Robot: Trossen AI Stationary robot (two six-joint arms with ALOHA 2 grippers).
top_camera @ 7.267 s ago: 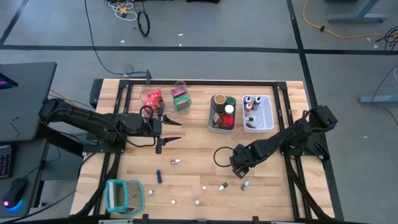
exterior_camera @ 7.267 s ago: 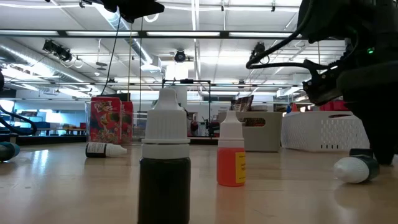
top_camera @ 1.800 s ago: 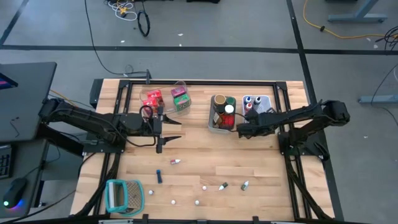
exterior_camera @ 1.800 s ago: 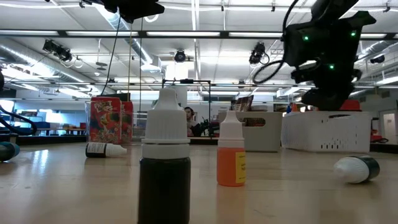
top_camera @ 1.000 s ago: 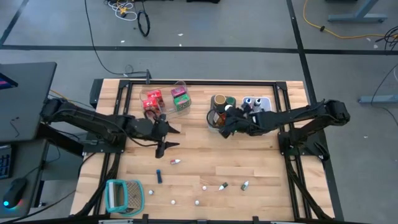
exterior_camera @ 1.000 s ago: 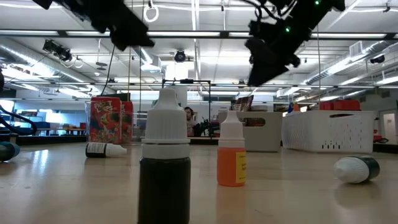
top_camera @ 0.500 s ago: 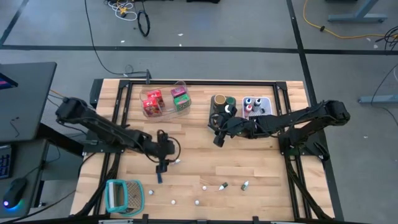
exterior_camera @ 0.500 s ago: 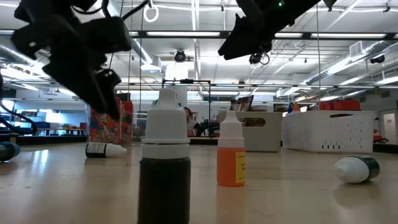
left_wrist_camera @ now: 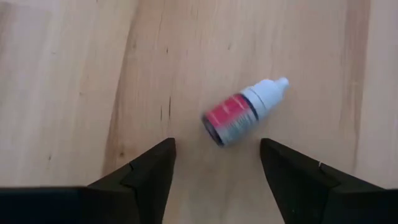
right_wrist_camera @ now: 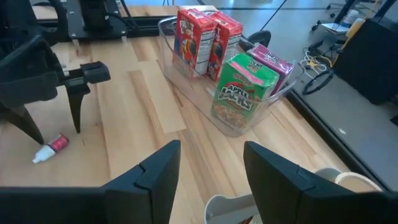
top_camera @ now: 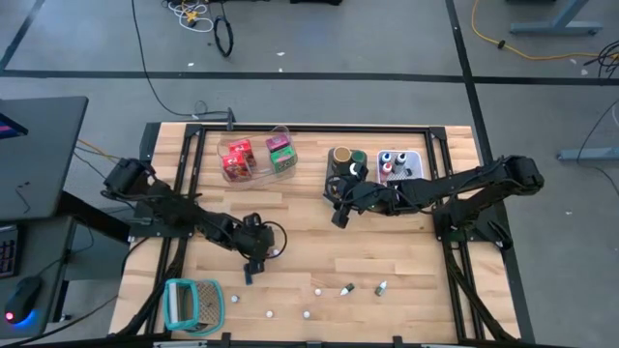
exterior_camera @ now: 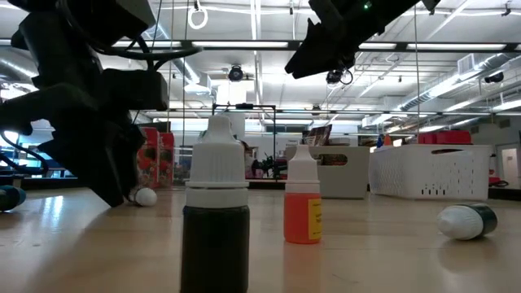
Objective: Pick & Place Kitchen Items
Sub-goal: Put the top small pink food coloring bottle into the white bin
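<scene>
My left gripper [top_camera: 253, 259] is open and low over the table's near-left part. A small dropper bottle [left_wrist_camera: 239, 112] with a red label and white cap lies on its side on the wood just ahead of the fingertips, untouched; it also shows in the high view [top_camera: 275, 251]. My right gripper [top_camera: 338, 217] is open and empty, raised over the table's middle beside the grey bin [top_camera: 345, 190]. In the low view a dark bottle [exterior_camera: 216, 212] and an orange bottle [exterior_camera: 303, 203] stand upright, and a green-and-white bottle [exterior_camera: 466, 220] lies on its side.
A clear bin [top_camera: 256, 155] with red and green boxes stands far left. The grey bin and a white ribbed bin [top_camera: 403, 174] hold bottles and jars. A teal-and-white holder [top_camera: 193, 302] sits at the near-left corner. Several tiny pieces [top_camera: 316, 290] lie near the front edge.
My left gripper has swung from the table's middle-left toward the near edge and come down beside the red-labelled bottle, staying open. In the low view it now partly hides the red boxes. My right gripper has risen from low over the table's near-right middle to beside the grey bin, then stayed still.
</scene>
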